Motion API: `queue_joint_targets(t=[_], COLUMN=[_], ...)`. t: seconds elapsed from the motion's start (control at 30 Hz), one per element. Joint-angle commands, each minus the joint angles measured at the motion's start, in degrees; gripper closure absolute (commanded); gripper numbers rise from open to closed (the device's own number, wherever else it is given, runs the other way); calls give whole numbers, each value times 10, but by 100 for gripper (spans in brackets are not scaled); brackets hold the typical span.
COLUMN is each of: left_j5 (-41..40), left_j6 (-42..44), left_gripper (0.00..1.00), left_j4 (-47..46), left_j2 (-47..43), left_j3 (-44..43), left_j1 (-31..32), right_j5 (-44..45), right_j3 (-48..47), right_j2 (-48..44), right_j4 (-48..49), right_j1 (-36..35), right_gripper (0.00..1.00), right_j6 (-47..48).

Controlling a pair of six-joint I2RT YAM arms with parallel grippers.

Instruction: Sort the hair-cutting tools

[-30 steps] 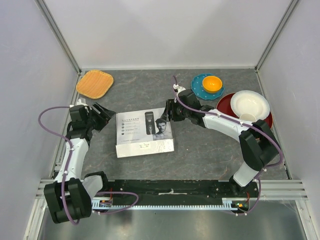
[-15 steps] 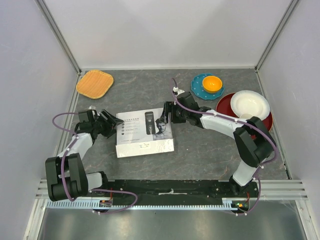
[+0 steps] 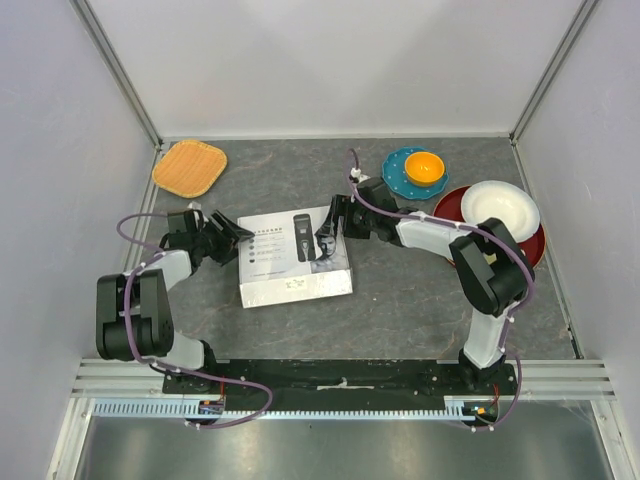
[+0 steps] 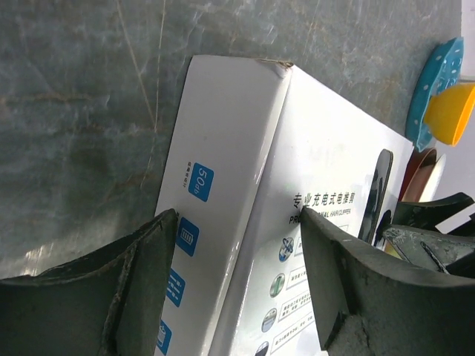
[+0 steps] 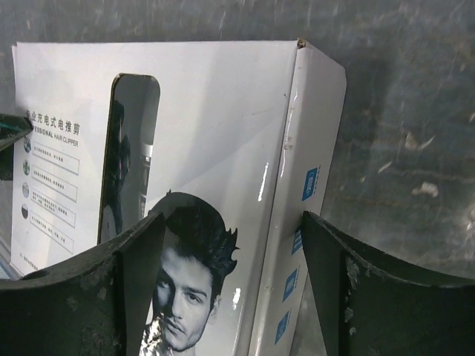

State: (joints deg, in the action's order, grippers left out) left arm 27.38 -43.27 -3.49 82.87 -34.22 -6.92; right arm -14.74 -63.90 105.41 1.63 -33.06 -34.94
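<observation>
Top external view: a closed white box (image 3: 295, 262) lies flat on the table (image 3: 410, 300), held by neither of the two sets of open jaws beside it.
Your left jaws gape at the box's left end, and your right jaws gape at its far right corner. In each wrist view a box edge runs between the spread fingers, ungripped. The box's long axis runs from one set of jaws to the other. No loose hair-cutting tools show; they are probably inside, so opening likely comes first, both arms equally near.
</observation>
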Motion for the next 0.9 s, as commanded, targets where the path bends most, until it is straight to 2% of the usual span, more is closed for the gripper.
queue_joint_targets(t=[0.0, 0.1, 0.17, 0.2, 0.27, 0.4, 0.6, 0.87], left_j5=[38, 12, -16, -55, -113, -169, -182, -180], left_j6=[-34, -24, -12, 2, 16, 41, 68, 56], left_gripper=[27, 28, 27, 26, 23, 21, 21, 21], left_j4=[-56, -46, -11, 24, 60, 116, 211, 229], left_j2=[32, 44, 33, 26, -12, -98, -225, -283], left_j3=[-42, -73, -93, -102, -107, -89, -45, 24], left_j1=[22, 21, 22, 22, 22, 24, 64, 95], right_j5=[-33, -1, 50, 72, 127, 176, 133, 59], right_j3=[-67, -90, -98, -97, -90, -57, 5, 90], right_j2=[26, 31, 23, 9, -24, -82, -160, -198], right_j4=[76, 61, 30, 9, -7, -47, -101, -83], right_j1=[-8, -7, -7, -7, -7, -7, -8, -8], right_gripper=[20, 20, 18, 17, 15, 9, 4, 3], right_j6=[-15, -12, 6, 14, 36, 68, 93, 83])
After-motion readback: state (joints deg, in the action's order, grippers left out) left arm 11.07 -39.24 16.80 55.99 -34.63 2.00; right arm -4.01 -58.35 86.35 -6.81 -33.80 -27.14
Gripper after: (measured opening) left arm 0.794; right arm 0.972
